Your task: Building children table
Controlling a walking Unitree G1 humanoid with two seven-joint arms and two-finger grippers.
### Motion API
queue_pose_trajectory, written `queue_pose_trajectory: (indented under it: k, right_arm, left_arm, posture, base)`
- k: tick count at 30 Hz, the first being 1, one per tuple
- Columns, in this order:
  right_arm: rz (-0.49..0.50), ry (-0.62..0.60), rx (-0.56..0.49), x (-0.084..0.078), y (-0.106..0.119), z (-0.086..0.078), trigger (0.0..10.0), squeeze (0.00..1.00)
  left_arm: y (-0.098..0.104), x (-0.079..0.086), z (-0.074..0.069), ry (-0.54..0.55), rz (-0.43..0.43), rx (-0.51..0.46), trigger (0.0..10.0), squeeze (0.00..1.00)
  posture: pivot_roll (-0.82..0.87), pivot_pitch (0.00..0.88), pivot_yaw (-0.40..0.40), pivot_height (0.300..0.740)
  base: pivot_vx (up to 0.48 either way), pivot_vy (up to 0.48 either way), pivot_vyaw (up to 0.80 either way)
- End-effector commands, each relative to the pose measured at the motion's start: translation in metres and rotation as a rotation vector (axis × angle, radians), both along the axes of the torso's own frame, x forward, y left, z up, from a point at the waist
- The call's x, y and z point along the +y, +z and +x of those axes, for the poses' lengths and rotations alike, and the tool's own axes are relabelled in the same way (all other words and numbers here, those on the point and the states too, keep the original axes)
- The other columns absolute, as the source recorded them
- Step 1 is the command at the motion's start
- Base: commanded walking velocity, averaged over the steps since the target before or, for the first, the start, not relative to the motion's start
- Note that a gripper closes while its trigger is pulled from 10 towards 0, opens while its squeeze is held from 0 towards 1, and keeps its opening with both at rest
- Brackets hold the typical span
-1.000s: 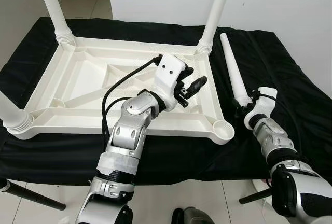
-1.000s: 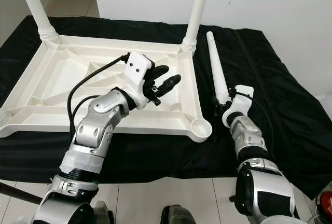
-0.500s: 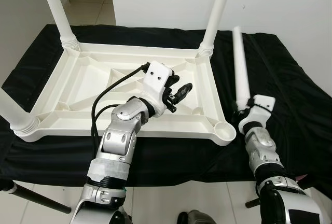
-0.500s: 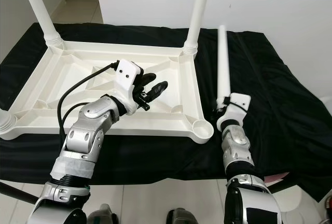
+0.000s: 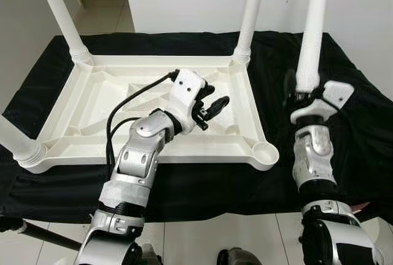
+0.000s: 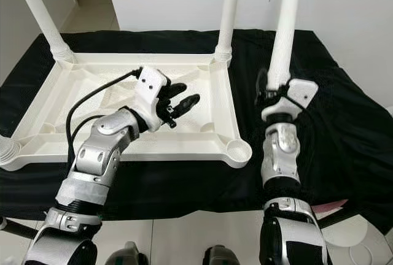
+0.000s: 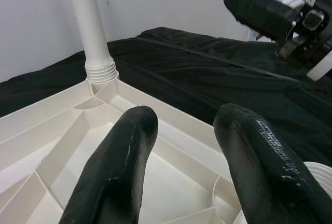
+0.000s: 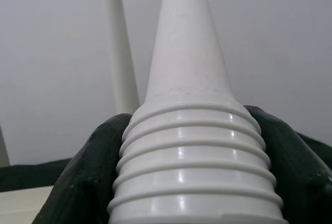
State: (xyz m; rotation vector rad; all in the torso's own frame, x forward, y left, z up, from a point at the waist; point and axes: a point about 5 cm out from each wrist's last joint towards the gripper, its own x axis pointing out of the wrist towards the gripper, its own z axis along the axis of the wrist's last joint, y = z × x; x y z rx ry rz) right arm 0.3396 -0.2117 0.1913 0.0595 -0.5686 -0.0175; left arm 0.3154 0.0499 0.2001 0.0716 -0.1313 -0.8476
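**Loose leg held upright beside the upturned tabletop**

The right gripper (image 5: 299, 95) is clamped on the ribbed end of a white tapered leg (image 5: 310, 32), held upright over the black cloth (image 5: 362, 111). An empty corner socket (image 5: 265, 152) is seen just beside it on the inverted tabletop (image 5: 92, 102). Over the tray's inside, the left gripper (image 5: 212, 105) is held with fingers apart, empty. Beyond it, a fitted leg (image 7: 88, 22) is shown standing in the far corner.

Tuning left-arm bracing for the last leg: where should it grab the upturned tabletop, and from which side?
Probably the near-right rim of the tabletop, beside the empty corner socket. Come from above with the open left gripper, fingers straddling the raised edge wall. The right gripper holds the leg upright just right of that corner.
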Motion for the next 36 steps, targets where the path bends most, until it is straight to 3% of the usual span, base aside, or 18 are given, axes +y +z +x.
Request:
queue_pose_trajectory:
  k: [1, 10, 20, 21, 24, 28, 29, 34, 36]
  right_arm:
    - [-0.020, 0.025, -0.051, 0.007, 0.008, -0.001, 10.0, 0.00]
    - [-0.069, 0.116, -0.247, 0.025, 0.053, -0.007, 10.0, 0.00]
    - [-0.135, 0.209, -0.269, 0.035, 0.059, -0.013, 10.0, 0.00]
    - [-0.154, 0.223, -0.261, 0.037, 0.057, -0.013, 10.0, 0.00]
    - [-0.179, 0.263, -0.226, 0.040, 0.049, -0.015, 10.0, 0.00]
    - [-0.195, 0.304, -0.169, 0.041, 0.036, -0.019, 10.0, 0.00]
    - [-0.213, 0.327, -0.136, 0.041, 0.028, -0.023, 10.0, 0.00]
    - [-0.245, 0.369, -0.081, 0.042, 0.014, -0.029, 10.0, 0.00]
    - [-0.255, 0.382, -0.063, 0.044, 0.009, -0.031, 10.0, 0.00]
  left_arm:
    - [-0.001, -0.001, 0.001, -0.010, -0.007, 0.009, 10.0, 0.00]
    - [0.010, 0.005, 0.003, -0.091, -0.082, 0.023, 10.0, 0.02]
    - [0.012, 0.011, 0.008, -0.073, -0.087, 0.015, 10.0, 0.04]
    - [0.014, 0.013, 0.008, -0.084, -0.118, 0.026, 10.0, 1.00]
    - [0.019, 0.021, 0.011, -0.060, -0.142, 0.020, 10.0, 1.00]
    - [0.021, 0.034, 0.018, -0.016, -0.098, -0.006, 10.0, 0.98]
    - [0.024, 0.038, 0.020, -0.007, -0.122, 0.006, 10.0, 0.00]
    - [0.028, 0.043, 0.023, -0.004, -0.172, 0.045, 10.0, 0.00]
    - [0.022, 0.039, 0.023, -0.026, -0.190, 0.150, 10.0, 0.00]
  posture:
    - [0.05, 0.000, 0.051, 0.740]
    - [0.04, 0.000, 0.043, 0.740]
    - [0.04, 0.000, 0.038, 0.740]
    - [0.04, 0.000, 0.039, 0.740]
    - [0.04, 0.000, 0.034, 0.740]
    - [0.05, 0.000, 0.029, 0.740]
    - [0.05, 0.000, 0.027, 0.740]
    - [0.04, 0.000, 0.025, 0.740]
    - [0.04, 0.000, 0.019, 0.740]
  base:
    - [0.000, 0.000, 0.00]
    - [0.000, 0.000, 0.00]
    - [0.000, 0.000, 0.00]
    - [0.000, 0.000, 0.00]
    - [0.000, 0.000, 0.00]
    - [0.000, 0.000, 0.00]
    - [0.000, 0.000, 0.00]
    - [0.000, 0.000, 0.00]
    - [0.000, 0.000, 0.00]
